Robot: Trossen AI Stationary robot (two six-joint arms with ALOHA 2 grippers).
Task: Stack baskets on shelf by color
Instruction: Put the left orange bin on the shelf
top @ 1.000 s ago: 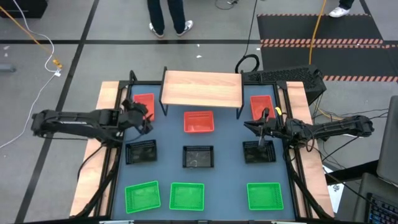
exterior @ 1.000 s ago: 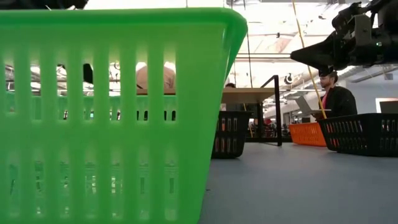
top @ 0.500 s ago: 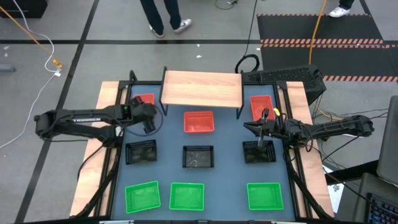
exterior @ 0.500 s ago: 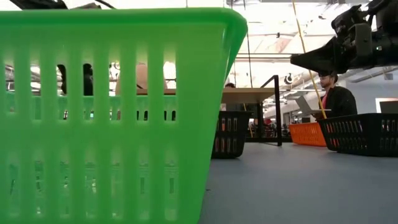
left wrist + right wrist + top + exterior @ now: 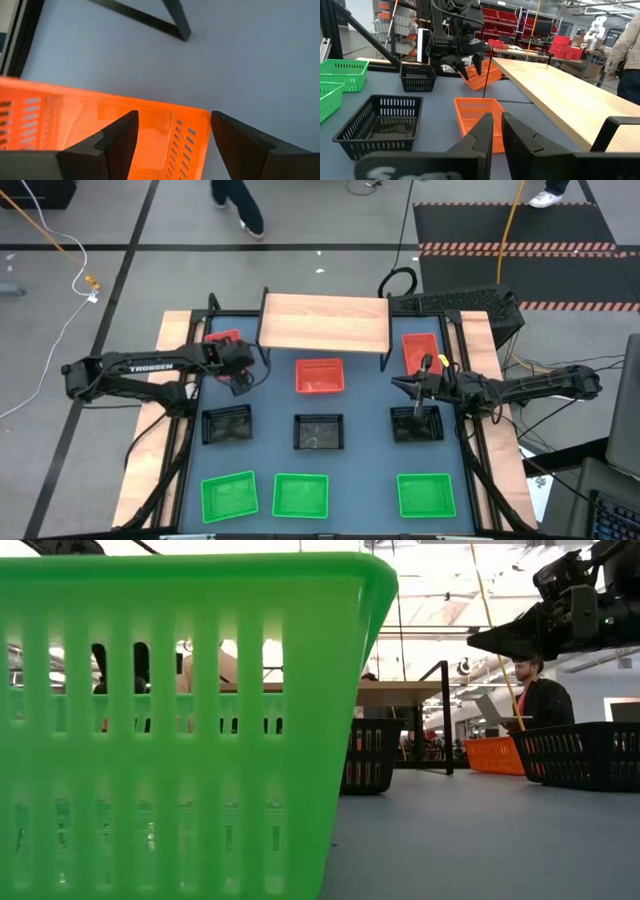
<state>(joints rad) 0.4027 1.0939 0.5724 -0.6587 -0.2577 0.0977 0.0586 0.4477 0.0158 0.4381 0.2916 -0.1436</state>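
The left red basket [image 5: 222,338] sits on the blue table beside the shelf's [image 5: 325,322] left legs. My left gripper [image 5: 172,117] hangs open over this basket's near right corner [image 5: 192,117], tipped steeply down, with one finger above the inside and the other outside its end wall; I see no touch. In the right wrist view the left gripper [image 5: 470,67] stands just above that basket [image 5: 482,77]. My right gripper [image 5: 420,385] hovers shut and level between the right red basket [image 5: 420,350] and a black basket [image 5: 415,425], holding nothing.
A third red basket [image 5: 320,375] lies in front of the shelf. Two more black baskets [image 5: 227,423] [image 5: 319,431] sit mid-table, and three green baskets [image 5: 229,493] [image 5: 301,494] [image 5: 426,493] line the near edge. A person walks beyond the far edge.
My left gripper has sunk toward the left red basket, tipping more steeply down and rolling at the wrist; it now covers more of that basket. Its fingers stay open. The left red basket has shifted slightly left and turned; the other baskets have not moved.
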